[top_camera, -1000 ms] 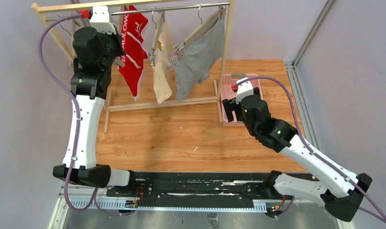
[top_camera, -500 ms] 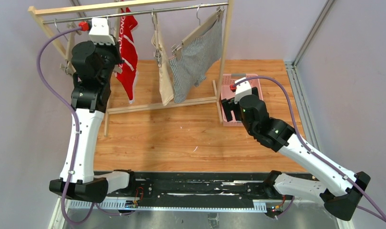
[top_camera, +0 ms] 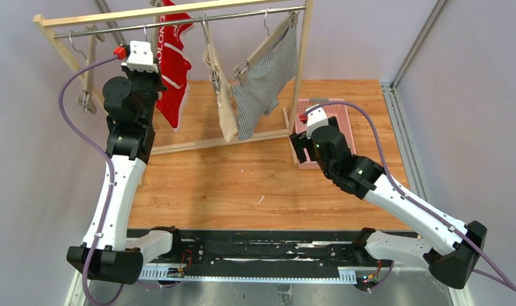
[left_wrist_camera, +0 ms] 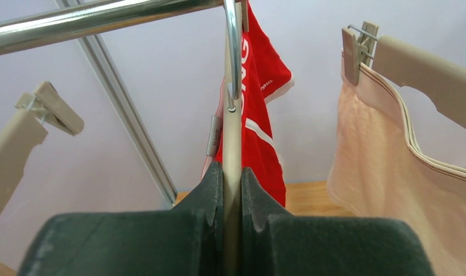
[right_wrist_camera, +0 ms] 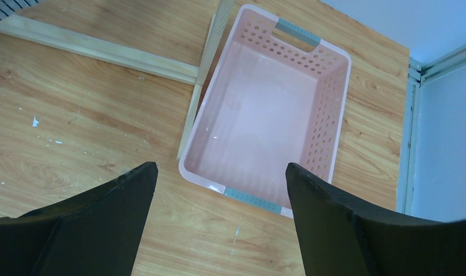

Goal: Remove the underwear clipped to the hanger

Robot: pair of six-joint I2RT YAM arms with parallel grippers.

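Three pairs of underwear hang from clip hangers on a metal rail (top_camera: 179,21): red shorts (top_camera: 168,76), cream shorts (top_camera: 227,118) and pinstriped shorts (top_camera: 262,89). My left gripper (top_camera: 150,80) is up at the rack, shut on the beige hanger (left_wrist_camera: 232,144) that carries the red shorts (left_wrist_camera: 259,115). The jaws (left_wrist_camera: 232,169) clamp the hanger bar edge-on, below its metal hook. The cream shorts (left_wrist_camera: 392,172) hang to the right. My right gripper (top_camera: 303,145) is open and empty, low above the table, over the near end of the pink basket (right_wrist_camera: 328,103).
The wooden rack's right post (top_camera: 301,64) and base bar (top_camera: 217,140) stand on the wooden table. An empty clip hanger (top_camera: 86,95) hangs at the rail's left end and also shows in the left wrist view (left_wrist_camera: 23,126). The pink basket (top_camera: 337,113) holds nothing.
My left gripper has moved only a little while holding the hanger. The hanging shorts have swung and the rack top has shifted left. My right arm has edged left.
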